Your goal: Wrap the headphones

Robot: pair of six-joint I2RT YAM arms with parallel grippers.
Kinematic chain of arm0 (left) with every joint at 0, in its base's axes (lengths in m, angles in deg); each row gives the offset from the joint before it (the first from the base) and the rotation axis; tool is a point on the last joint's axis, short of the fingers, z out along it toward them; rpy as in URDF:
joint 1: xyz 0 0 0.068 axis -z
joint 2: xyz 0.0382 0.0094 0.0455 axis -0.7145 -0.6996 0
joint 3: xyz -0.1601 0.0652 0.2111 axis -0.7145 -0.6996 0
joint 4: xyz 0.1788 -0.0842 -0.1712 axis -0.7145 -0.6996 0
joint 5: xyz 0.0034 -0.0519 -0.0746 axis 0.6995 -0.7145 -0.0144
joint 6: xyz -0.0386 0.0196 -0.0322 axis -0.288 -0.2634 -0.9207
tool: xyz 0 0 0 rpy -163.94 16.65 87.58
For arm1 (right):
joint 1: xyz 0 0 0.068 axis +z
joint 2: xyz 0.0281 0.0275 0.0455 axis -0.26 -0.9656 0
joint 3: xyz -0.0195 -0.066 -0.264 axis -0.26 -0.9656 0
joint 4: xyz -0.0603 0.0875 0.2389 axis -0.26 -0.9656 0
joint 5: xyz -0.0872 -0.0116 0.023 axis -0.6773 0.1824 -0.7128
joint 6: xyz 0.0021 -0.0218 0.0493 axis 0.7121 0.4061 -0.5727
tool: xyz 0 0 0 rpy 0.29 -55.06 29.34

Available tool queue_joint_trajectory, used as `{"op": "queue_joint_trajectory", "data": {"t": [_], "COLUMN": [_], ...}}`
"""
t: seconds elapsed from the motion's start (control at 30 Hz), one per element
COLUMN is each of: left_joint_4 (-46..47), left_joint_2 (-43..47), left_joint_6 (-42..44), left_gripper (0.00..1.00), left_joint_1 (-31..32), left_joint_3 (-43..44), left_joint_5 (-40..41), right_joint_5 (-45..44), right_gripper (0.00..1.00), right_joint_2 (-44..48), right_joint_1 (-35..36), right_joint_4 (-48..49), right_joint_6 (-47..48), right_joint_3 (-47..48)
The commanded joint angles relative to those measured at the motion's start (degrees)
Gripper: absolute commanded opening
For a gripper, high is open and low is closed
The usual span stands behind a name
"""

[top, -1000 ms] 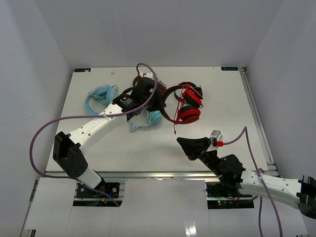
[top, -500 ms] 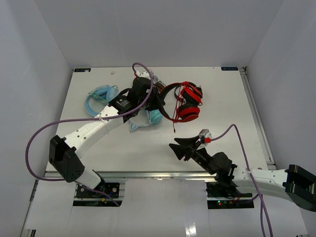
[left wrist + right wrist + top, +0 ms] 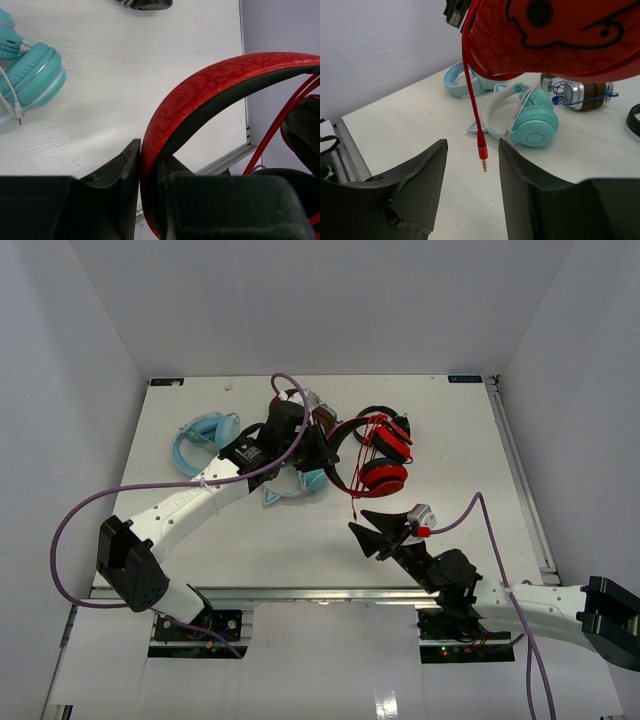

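Since a second ago my right gripper (image 3: 372,528) has crept toward the headphones (image 3: 383,476) and spread its fingers; the red cable's plug (image 3: 482,152) dangles between them, touching neither. My left gripper (image 3: 149,156) is clamped on the headband (image 3: 200,92), which arches away from its fingertips.

White table (image 3: 450,440) with pale-blue headphones (image 3: 454,82), teal headphones (image 3: 536,127), silver headphones (image 3: 577,92).

Bright, even, diffuse light falls from above. The white tabletop (image 3: 460,460) carries only soft, faint shadows. The headphones (image 3: 560,35), close to the right wrist lens, look slightly soft.
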Motion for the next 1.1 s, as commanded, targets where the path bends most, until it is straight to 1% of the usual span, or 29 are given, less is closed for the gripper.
{"op": "queue_joint_trajectory", "data": {"t": [0.0,0.37,0.53,0.67,0.8,0.9,1.0,1.07], "left_joint_4": [4.2,5.1,5.1,5.2,5.3,6.1,7.3,7.6], "left_joint_2": [4.4,4.4,4.5,5.1,5.2,4.7,3.8,3.1], "left_joint_6": [-2.2,-2.4,-2.0,-1.8,-1.3,-0.4,0.7,1.1], "left_gripper": [0.00,0.00,0.00,0.00,0.00,0.00,0.00,0.00], "left_joint_1": [0.0,0.0,-0.1,0.0,0.0,-0.1,0.0,0.0], "left_joint_3": [0.3,-0.8,-1.4,-2.0,-2.4,-2.4,-2.3,-2.1], "left_joint_5": [-3.6,-5.1,-4.9,-5.0,-6.0,-9.4,-15.0,-16.5], "right_joint_5": [-2.1,0.2,0.9,0.7,-0.2,-2.0,-3.1,-4.0], "right_gripper": [0.49,0.41,0.39,0.31,0.15,0.08,0.08,0.08], "right_joint_2": [-1.8,-8.2,-9.3,-9.3,-8.8,-8.6,-7.5,-6.0], "right_joint_1": [-0.4,-1.9,-1.8,-1.9,-2.0,-2.2,-2.6,-2.6], "right_joint_4": [4.9,9.2,11.0,11.6,11.7,11.8,11.7,11.7], "right_joint_6": [4.0,4.0,4.0,6.3,7.3,8.3,10.0,10.6], "right_joint_3": [-6.9,-5.6,-4.9,-5.0,-5.2,-5.5,-6.2,-6.9]}}
